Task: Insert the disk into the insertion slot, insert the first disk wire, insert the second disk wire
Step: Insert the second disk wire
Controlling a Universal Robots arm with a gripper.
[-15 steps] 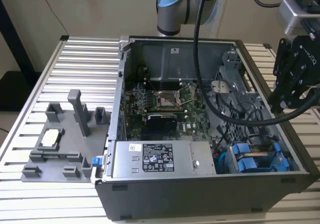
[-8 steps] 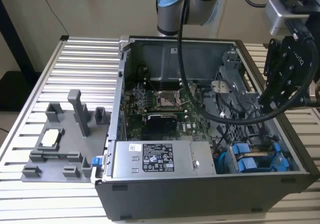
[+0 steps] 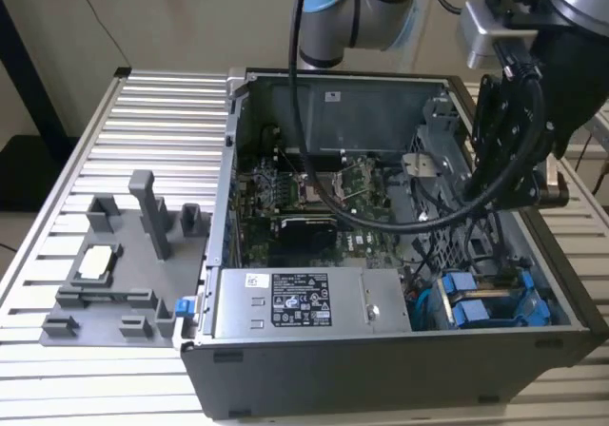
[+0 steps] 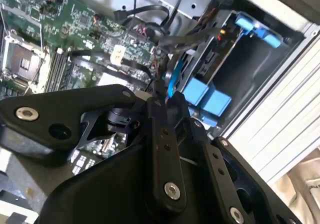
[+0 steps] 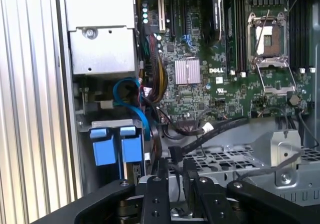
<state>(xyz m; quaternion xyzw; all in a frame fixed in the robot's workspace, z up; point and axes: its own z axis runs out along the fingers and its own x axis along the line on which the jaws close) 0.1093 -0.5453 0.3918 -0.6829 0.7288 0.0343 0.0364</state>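
Observation:
The disk [image 3: 476, 309] sits in the insertion slot [image 3: 539, 304] at the case's near corner, on the exterior view's right; its two blue carrier tabs [image 5: 114, 145] face up. The tabs [image 4: 206, 97] also appear in the second wrist view. My black gripper [image 3: 490, 183] hangs above the perforated cage, apart from the disk. Its jaws stand close together, slightly open, with nothing visible between them, in both wrist views [image 5: 175, 168] [image 4: 163, 97]. A blue wire [image 5: 131, 91] loops beside the slot. A black wire with a loose connector [image 5: 175, 154] lies just ahead of the gripper.
A silver power-supply box [image 3: 303, 302] with a sticker fills the case's near wall. The green motherboard [image 3: 314, 198] lies in the middle. The perforated grey cage [image 5: 235, 164] is under the gripper. A grey fixture [image 3: 124, 264] stands on the slatted table at the exterior view's left.

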